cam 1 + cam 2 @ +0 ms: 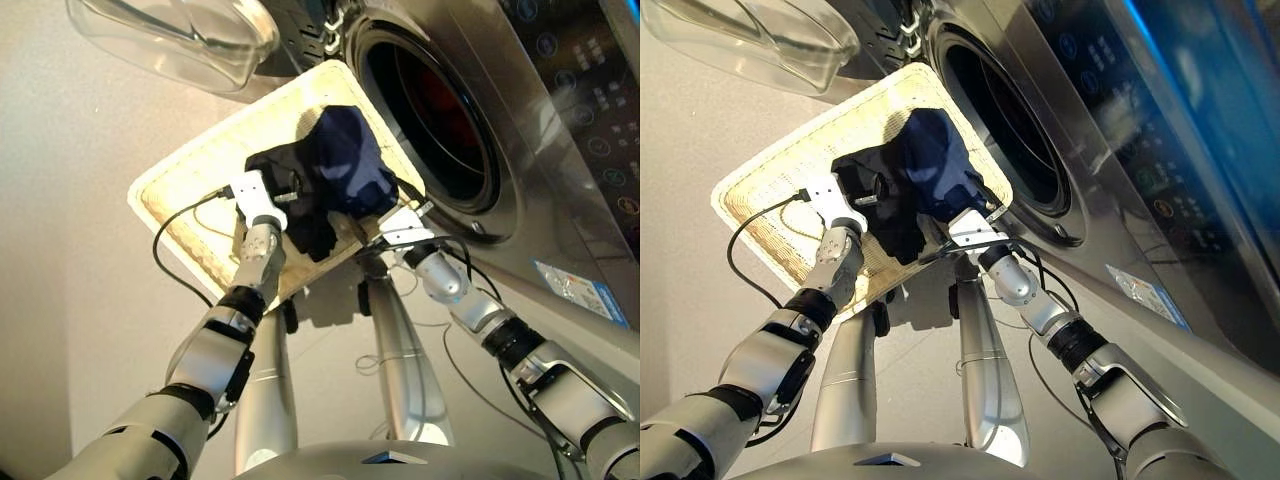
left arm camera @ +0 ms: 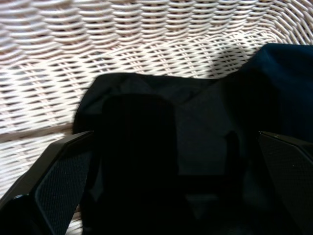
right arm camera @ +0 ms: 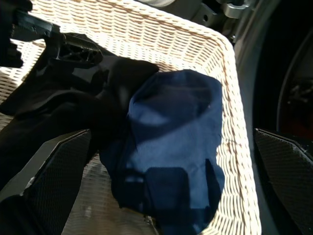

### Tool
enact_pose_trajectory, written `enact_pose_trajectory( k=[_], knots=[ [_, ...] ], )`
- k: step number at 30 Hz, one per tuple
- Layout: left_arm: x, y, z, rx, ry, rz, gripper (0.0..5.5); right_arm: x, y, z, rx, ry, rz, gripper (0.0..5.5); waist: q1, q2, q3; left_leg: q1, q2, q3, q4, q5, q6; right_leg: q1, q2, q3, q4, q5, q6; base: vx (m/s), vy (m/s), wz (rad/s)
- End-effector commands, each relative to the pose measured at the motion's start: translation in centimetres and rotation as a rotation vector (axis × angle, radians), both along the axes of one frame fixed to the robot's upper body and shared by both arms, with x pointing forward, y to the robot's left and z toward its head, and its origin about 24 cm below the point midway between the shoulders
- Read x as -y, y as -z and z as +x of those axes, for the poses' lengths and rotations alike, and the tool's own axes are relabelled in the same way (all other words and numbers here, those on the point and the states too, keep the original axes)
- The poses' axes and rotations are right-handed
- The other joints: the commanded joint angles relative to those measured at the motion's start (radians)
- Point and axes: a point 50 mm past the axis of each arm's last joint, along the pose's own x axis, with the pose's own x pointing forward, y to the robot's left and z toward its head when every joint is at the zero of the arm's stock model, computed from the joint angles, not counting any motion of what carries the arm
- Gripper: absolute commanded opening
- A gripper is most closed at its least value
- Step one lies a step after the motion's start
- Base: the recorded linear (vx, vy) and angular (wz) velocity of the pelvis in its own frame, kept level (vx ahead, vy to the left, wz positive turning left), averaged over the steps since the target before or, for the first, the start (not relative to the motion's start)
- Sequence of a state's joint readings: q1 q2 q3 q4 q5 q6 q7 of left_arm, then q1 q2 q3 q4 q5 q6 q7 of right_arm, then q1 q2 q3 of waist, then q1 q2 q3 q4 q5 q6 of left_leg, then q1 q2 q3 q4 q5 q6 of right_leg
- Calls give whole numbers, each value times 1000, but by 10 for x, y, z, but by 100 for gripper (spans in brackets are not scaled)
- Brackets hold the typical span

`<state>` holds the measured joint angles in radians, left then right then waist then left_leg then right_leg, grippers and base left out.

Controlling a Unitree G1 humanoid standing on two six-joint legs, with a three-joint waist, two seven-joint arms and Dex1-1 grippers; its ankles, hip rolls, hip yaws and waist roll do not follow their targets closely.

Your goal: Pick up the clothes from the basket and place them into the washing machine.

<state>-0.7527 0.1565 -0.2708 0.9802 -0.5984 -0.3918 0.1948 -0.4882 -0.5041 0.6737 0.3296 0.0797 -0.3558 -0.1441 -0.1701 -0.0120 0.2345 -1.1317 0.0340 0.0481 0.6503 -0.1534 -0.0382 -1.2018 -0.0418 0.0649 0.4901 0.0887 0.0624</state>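
With both grippers' fingers spread apart, the left gripper (image 1: 290, 192) should be closed on the black garment (image 1: 300, 215) lying mid-basket (image 1: 170, 180) and the right gripper (image 1: 385, 222) on the navy garment (image 1: 350, 160) by the basket's machine-side edge, each pinched deep into the cloth.

I count two garments in the basket: one navy blue garment (image 1: 348, 160), one black garment (image 1: 290, 190) | one cream wicker basket (image 1: 180, 185) | one washing machine (image 1: 520, 130), one glass door (image 1: 180, 40) | two tools: left tool (image 1: 287, 190), right tool (image 1: 372, 232)

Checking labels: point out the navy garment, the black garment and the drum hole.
navy garment (image 3: 171, 147), right wrist view, middle of the cloth
black garment (image 2: 195, 127), left wrist view, its upper fold
drum hole (image 1: 435, 120), left eye view, dark interior
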Motion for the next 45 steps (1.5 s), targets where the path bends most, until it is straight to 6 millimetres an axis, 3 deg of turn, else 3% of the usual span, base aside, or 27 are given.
enact_pose_trajectory(
  k=[1, 9, 10, 11, 12, 13, 20, 24, 27, 31, 32, 34, 37, 45],
  knots=[
    [-2, -21, 8, 69, -30, -4, 550, -21, -36, -10, 173, -119, 63, 550, -27, 14, 47, -60, -17, -47, 26, 57, 12, -44, 25, -71, 50, 52, 22, 0, 0, 0],
    [-15, -35, 19, 67, -73, 8, 550, -25, -47, -17, 210, -182, 70, 550, -59, 12, 53, -127, -18, -38, 86, 39, 18, -117, 40, -65, 107, 49, 23, -1, 0, -24],
    [-15, -35, 19, 67, -73, 8, 522, -25, -48, -17, 210, -182, 70, 550, -59, 13, 53, -128, -18, -38, 87, 39, 18, -118, 40, -65, 107, 49, 24, 0, 0, 0],
    [-16, -37, 20, 72, -68, 18, 343, -25, -49, -19, 213, -193, 68, 550, -62, 14, 50, -139, -18, -37, 97, 38, 18, -130, 43, -64, 123, 49, 23, 0, 0, 0],
    [-16, -37, 20, 72, -68, 18, 246, -24, -49, -20, 213, -193, 67, 550, -62, 14, 49, -141, -18, -37, 98, 38, 18, -132, 43, -64, 125, 48, 23, 0, 0, 0],
    [-16, -38, 20, 77, -66, 22, 0, -24, -48, -20, 211, -197, 67, 550, -65, 14, 49, -148, -20, -37, 105, 40, 16, -137, 43, -66, 134, 49, 24, 0, 0, 0],
    [-4, -45, 18, 135, -20, 17, 0, -15, -32, -11, 174, -131, -17, 550, -58, 27, 31, -131, -22, -43, 77, 53, 12, -114, 28, -74, 115, 53, 21, 0, 0, 0],
    [4, -39, 10, 155, 27, -37, 0, -10, -11, -1, 137, -76, -143, 550, -30, 38, 18, -65, -17, -48, 3, 74, 5, -38, 3, -83, 60, 56, 18, 2, -14, 15],
    [6, -40, 5, 189, 51, -102, 0, -7, 4, 7, 106, -47, -245, 550, -2, 46, 15, 28, -16, -53, -114, 103, -5, 59, -23, -97, -35, 58, 18, -3, -63, 127],
    [9, -42, -4, 239, 73, -221, 0, -11, 20, 15, 70, -30, -333, 550, 37, 57, 5, 145, -20, -55, -254, 148, -15, 167, -44, -117, -137, 61, 19, -28, -64, 260],
    [13, -42, -6, 248, 94, -252, 0, -13, 21, 16, 87, -25, -350, 550, 42, 58, 3, 163, -29, -48, -299, 197, -14, 184, -53, -125, -170, 93, 14, -88, -49, 212],
    [16, -42, -9, 258, 106, -277, 0, -16, 21, 17, 105, -25, -372, 550, 51, 61, 1, 191, -32, -51, -333, 211, -18, 207, -54, -129, -189, 94, 15, -37, -29, 224],
    [29, -45, -19, 291, 168, -373, 0, -23, 17, 21, 149, -17, -384, 550, 85, 75, -17, 281, -36, -55, -432, 248, -27, 275, -55, -146, -236, 95, 19, 18, -30, 238],
    [53, -57, -35, 339, 295, -533, 0, -50, -5, 28, 248, -47, -372, 550, 128, 94, -31, 326, -52, -67, -451, 256, -21, 316, -60, -153, -243, 96, 16, 1, -3, 23]
  ],
)
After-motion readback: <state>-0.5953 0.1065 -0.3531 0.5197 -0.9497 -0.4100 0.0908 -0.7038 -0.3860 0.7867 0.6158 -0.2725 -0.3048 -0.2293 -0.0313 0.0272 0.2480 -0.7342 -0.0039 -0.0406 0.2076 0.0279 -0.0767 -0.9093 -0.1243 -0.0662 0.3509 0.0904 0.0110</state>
